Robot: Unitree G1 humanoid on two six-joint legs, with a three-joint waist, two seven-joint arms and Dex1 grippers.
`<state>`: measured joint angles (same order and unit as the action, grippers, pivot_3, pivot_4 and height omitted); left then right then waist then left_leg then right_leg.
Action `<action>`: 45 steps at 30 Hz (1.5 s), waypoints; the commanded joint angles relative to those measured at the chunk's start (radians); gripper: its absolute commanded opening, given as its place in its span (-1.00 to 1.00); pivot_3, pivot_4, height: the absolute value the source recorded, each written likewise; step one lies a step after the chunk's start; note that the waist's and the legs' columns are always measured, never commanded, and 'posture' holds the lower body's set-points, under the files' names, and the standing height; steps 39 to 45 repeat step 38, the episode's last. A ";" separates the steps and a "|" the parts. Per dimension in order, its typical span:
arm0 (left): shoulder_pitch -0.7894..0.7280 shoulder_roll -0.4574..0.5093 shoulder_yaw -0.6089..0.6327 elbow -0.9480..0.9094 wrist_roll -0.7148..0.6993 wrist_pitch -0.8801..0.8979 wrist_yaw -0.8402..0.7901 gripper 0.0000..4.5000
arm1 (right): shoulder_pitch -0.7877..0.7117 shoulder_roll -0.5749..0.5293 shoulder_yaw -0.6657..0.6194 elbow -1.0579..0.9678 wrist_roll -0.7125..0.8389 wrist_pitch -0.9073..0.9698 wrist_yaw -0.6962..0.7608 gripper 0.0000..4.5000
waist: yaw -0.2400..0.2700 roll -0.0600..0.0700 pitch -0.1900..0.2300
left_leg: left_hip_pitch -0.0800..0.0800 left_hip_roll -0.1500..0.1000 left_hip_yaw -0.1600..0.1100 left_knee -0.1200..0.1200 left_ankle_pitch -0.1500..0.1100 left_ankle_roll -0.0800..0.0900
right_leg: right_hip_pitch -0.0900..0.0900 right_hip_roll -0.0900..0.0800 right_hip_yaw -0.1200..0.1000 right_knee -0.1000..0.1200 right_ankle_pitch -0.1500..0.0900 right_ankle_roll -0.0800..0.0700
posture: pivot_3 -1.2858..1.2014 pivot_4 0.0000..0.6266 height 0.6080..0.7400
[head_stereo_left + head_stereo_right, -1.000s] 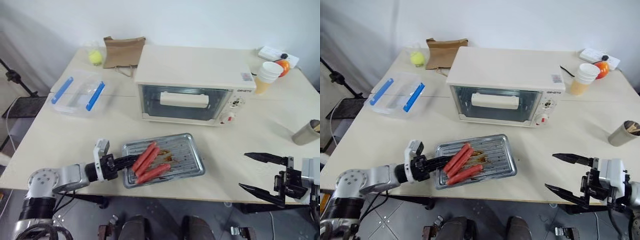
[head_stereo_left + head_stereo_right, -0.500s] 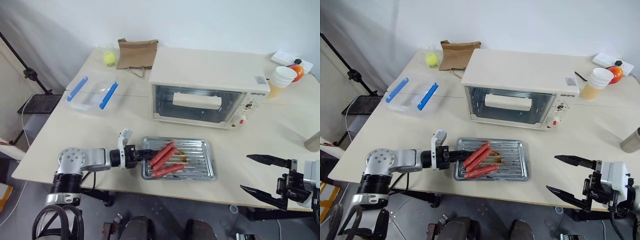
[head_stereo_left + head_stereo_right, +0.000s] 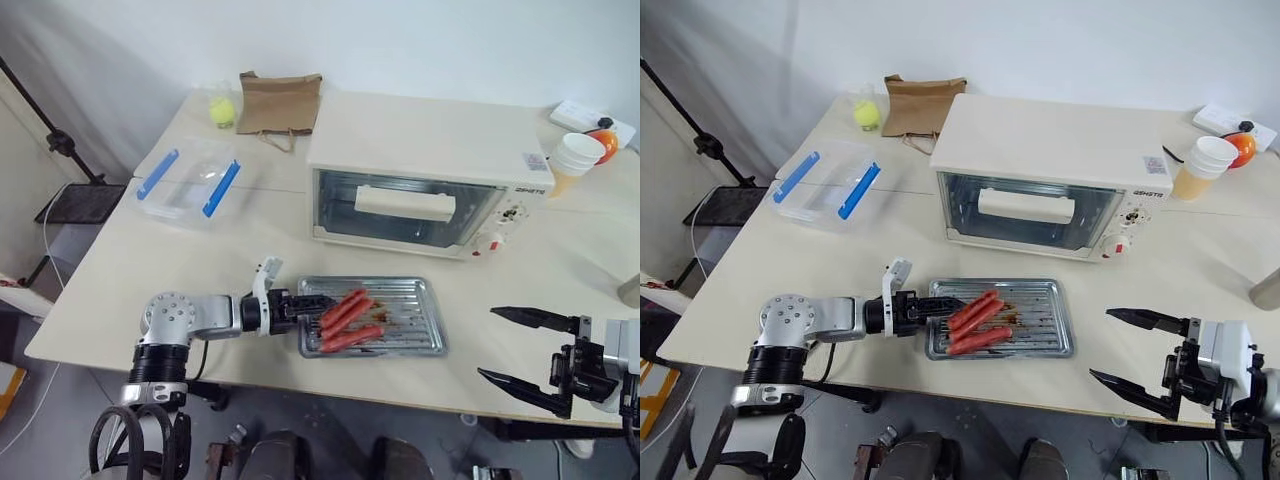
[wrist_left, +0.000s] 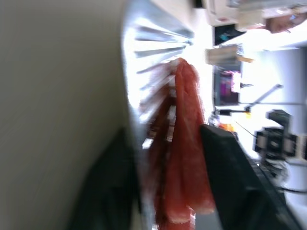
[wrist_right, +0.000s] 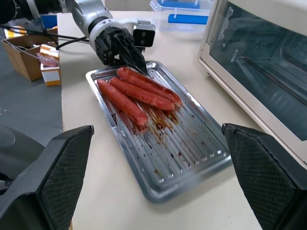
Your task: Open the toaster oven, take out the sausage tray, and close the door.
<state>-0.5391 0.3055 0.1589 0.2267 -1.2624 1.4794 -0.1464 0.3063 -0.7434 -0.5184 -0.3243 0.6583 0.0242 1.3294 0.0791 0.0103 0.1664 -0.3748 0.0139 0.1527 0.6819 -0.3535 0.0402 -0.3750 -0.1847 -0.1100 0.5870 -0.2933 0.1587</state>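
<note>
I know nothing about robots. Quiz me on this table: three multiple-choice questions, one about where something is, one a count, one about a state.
1. Where is the tray?
A. inside the oven
B. on the table in front of the oven
C. on top of the oven

2. How many sausages lie on it?
A. one
B. three
C. five

3. How is the oven door?
A. shut
B. hanging fully open
C. taken off

Answers:
1 B: the tray lies on the table, in front of the oven.
2 B: three red sausages lie side by side at its left end.
3 A: the glass panel and its handle stand flush with the oven's front.
</note>
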 commanded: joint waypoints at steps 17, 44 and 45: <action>0.436 0.462 -0.005 -0.381 0.497 -0.800 -0.749 1.00 | -0.007 -0.024 -0.005 0.074 0.016 0.005 0.058 1.00 | -0.079 -0.004 0.004 | 0.001 0.019 0.003 -0.004 0.001 -0.010 | -0.004 0.019 -0.007 -0.003 -0.008 -0.015 | 0.03 -0.52 1.00; 0.674 0.515 0.252 -0.297 0.749 -1.497 -1.037 1.00 | -0.072 -0.083 -0.025 0.187 0.031 0.021 0.129 1.00 | -0.079 -0.008 0.006 | 0.000 0.023 0.018 -0.012 0.002 0.002 | -0.018 0.016 -0.015 0.007 -0.009 -0.015 | 0.03 -0.52 1.00; 0.674 0.515 0.252 -0.297 0.749 -1.497 -1.037 1.00 | -0.072 -0.083 -0.025 0.187 0.031 0.021 0.129 1.00 | -0.079 -0.008 0.006 | 0.000 0.023 0.018 -0.012 0.002 0.002 | -0.018 0.016 -0.015 0.007 -0.009 -0.015 | 0.03 -0.52 1.00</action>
